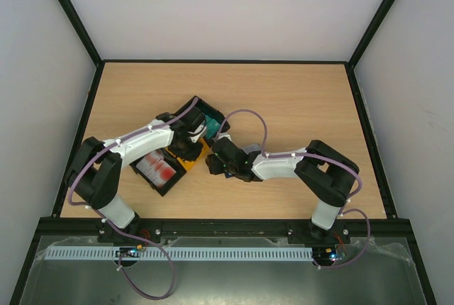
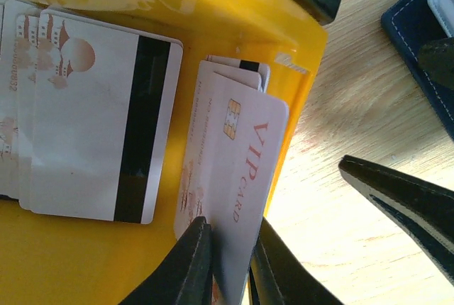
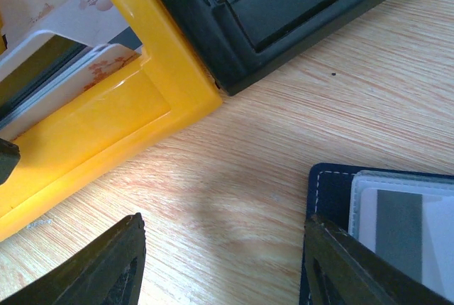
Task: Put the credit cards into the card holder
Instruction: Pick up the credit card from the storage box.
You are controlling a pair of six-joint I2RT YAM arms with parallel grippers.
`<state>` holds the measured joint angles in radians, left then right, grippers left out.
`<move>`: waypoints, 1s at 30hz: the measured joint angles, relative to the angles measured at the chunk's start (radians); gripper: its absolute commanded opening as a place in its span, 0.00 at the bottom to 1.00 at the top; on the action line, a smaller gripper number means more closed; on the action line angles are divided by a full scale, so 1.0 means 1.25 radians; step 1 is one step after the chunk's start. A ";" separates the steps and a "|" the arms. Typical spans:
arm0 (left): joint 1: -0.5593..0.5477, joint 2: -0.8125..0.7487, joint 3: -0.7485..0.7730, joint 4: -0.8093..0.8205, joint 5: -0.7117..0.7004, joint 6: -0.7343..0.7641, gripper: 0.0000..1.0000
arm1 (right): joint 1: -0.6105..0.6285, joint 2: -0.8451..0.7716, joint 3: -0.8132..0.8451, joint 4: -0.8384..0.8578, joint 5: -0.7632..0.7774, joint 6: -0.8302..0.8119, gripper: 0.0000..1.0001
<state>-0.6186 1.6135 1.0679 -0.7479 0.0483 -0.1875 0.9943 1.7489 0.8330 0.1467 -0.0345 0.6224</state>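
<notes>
While the left gripper (image 2: 230, 225) straddles a VIP card (image 2: 241, 156) at the tray (image 3: 128, 113), the right gripper (image 3: 223, 220) hangs partly open by the card holder (image 3: 328, 191).
Bench (image 1: 298, 99): wood, both arms reach in from the near edge and meet about mid-bench. Tray is black and yellow, angled, a bit toward the left edge. Card holder is navy with white stitching, flat on the wood just right of the tray's yellow end, not touching it. One right finger is over its edge, and something pale grey shows inside. White cards (image 2: 92, 120) with red marks and a black stripe are stacked in the yellow compartment. Teal cards (image 1: 211, 120) are in the black far compartment. VIP card is tilted on two others, overhanging the yellow wall, straddled at one short end.
</notes>
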 measured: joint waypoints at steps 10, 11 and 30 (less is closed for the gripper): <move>0.000 -0.001 0.000 -0.001 0.000 0.000 0.16 | 0.000 0.008 0.001 0.000 0.000 0.000 0.60; 0.000 -0.002 0.000 -0.002 0.002 0.000 0.16 | 0.000 0.008 0.002 0.000 0.000 0.000 0.60; 0.000 -0.020 0.000 -0.006 0.022 0.000 0.16 | 0.000 0.009 0.003 0.000 0.000 0.000 0.60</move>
<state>-0.6186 1.5887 1.0679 -0.7555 0.0753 -0.1875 0.9939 1.7607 0.8368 0.1467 -0.0349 0.6220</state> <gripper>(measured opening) 0.168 0.598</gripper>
